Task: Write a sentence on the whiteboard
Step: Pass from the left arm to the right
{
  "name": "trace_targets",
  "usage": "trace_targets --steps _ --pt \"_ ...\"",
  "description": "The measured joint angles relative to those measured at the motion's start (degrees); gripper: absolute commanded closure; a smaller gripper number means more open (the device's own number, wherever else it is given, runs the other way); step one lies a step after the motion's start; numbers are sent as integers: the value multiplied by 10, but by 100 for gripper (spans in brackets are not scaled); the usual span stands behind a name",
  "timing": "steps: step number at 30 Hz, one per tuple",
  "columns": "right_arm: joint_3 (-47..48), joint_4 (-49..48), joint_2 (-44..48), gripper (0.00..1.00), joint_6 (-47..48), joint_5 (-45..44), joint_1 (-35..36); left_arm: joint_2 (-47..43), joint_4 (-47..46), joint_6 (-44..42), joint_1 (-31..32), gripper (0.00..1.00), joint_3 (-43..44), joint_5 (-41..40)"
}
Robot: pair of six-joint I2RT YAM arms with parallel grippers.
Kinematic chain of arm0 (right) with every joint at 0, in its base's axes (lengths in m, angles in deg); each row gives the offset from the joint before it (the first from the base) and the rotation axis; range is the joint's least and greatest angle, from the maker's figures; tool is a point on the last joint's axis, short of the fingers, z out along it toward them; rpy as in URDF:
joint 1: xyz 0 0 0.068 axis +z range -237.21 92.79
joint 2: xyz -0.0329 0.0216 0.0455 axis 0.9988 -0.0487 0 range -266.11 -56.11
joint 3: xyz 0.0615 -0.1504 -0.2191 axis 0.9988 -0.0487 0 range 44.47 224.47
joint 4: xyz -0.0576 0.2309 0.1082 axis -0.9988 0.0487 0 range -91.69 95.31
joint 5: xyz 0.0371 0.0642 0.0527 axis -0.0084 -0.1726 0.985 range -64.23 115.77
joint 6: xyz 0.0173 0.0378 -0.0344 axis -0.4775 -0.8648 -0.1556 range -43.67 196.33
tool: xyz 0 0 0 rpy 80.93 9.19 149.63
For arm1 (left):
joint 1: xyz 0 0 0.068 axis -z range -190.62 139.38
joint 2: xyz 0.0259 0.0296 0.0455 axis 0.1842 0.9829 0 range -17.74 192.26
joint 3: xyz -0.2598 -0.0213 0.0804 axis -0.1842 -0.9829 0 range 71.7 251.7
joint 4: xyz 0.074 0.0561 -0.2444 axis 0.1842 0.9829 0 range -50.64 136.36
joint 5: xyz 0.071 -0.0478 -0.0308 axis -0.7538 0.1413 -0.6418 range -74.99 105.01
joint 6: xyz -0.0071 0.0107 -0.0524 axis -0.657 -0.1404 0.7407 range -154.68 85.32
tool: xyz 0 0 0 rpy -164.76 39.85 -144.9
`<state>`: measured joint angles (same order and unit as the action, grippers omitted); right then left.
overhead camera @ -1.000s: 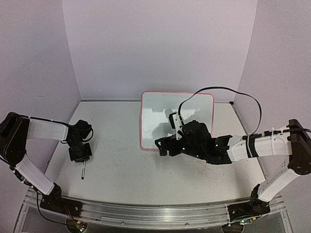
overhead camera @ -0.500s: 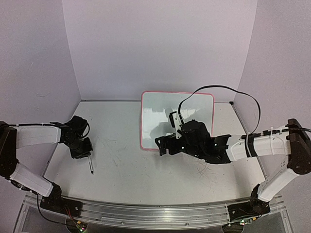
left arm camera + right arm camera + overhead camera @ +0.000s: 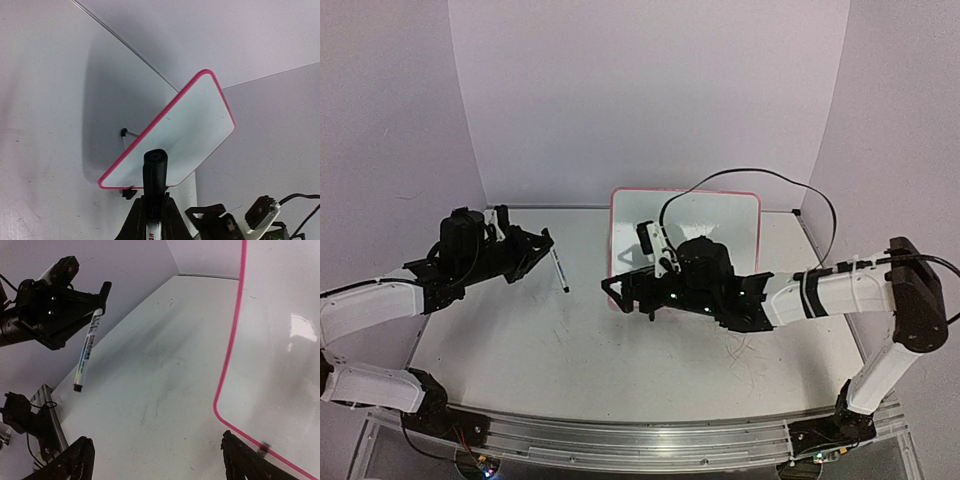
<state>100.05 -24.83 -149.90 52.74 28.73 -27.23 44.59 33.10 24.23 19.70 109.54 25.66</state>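
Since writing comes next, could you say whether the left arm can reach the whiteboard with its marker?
Probably yes: nothing stands between its marker and the whiteboard, though the right claw crowds the near-left corner.

In my overhead view the whiteboard point(image 3: 730, 230) stands on the table point(image 3: 570, 350) at centre frame, tilted back toward the rear wall. The right gripper point(image 3: 625, 295) sits just before its lower-left corner. At mid-left is the left gripper point(image 3: 548, 243); the marker point(image 3: 559, 270) hangs from it above the table, between it and the board.
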Motion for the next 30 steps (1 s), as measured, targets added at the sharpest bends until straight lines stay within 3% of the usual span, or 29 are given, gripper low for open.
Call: trace_targets --steps 10,14,21,24,26,30 --pt "172 -35 -129 42 -42 22 23 70 -130 95 67 100 15 -38" --pt "191 -30 -143 57 -54 23 23 84 -152 108 81 100 15 -42" --pt "194 -21 -151 97 -71 22 22 84 -183 115 88 100 15 -44" --pt "194 -13 -151 100 -74 12 15 84 -190 109 87 100 15 -48" --pt "194 -13 -151 100 -74 13 15 85 -192 102 88 91 15 -50" --pt "191 -14 -150 100 -75 15 16 85 -193 96 88 56 14 -54"
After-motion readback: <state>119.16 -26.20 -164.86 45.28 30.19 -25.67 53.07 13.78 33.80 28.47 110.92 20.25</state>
